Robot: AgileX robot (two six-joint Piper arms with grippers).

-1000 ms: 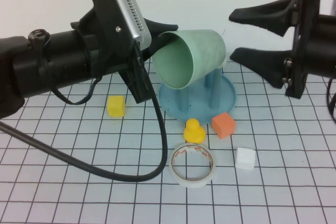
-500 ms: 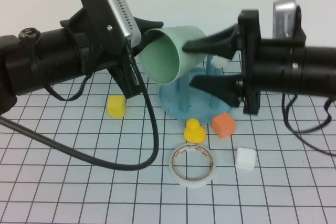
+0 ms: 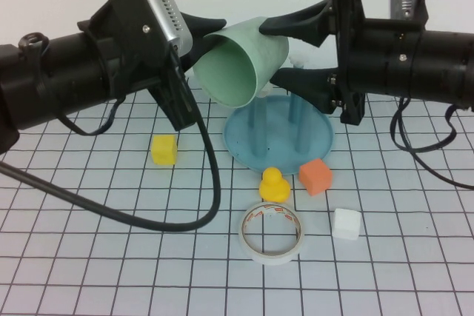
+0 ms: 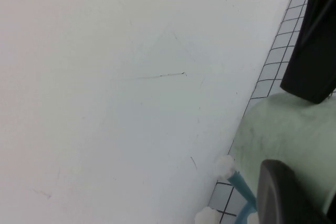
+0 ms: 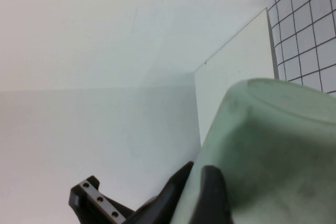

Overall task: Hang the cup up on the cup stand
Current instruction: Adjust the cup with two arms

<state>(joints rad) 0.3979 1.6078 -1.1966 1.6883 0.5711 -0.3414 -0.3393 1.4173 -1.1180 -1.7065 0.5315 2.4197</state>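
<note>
A: Mint-green plastic, the cup (image 3: pixel 243 64), held in the air above the back-left part of the cup stand (image 3: pixel 278 135), tipped so its open mouth faces down and toward the camera. Left gripper (image 3: pixel 198 37) is pinched tight on the cup's rim wall, one finger inside and one outside, as far as the high view shows.

B: And the right gripper (image 3: pixel 287 53)?

A: It sits at the cup's closed end, above the stand, jaws spread wide, upper finger (image 3: pixel 292 26) over the cup's base and lower finger below it. Whether either pad touches the plastic, I cannot tell. Reads as a handover or a steadying grip being set up.

B: Notes for doing it well?

A: Judgement only: centre the spread jaws on the cup body before closing, since the tapered wall may squirt out of an off-centre squeeze. The left gripper should let go only once the right one has a firm hold. Then turn the mouth fully downward and lower it over one peg (image 3: pixel 293 105); the white cap (image 3: pixel 298 61) needs to enter the mouth cleanly.

B: Clutter?

A: Yellow duck (image 3: pixel 273 183), orange cube (image 3: pixel 315 176), white cube (image 3: pixel 346 223) and tape roll (image 3: pixel 272 232) lie on the table nearer the camera than the stand, yellow cube to the left of it, all clear of the descent.
</note>
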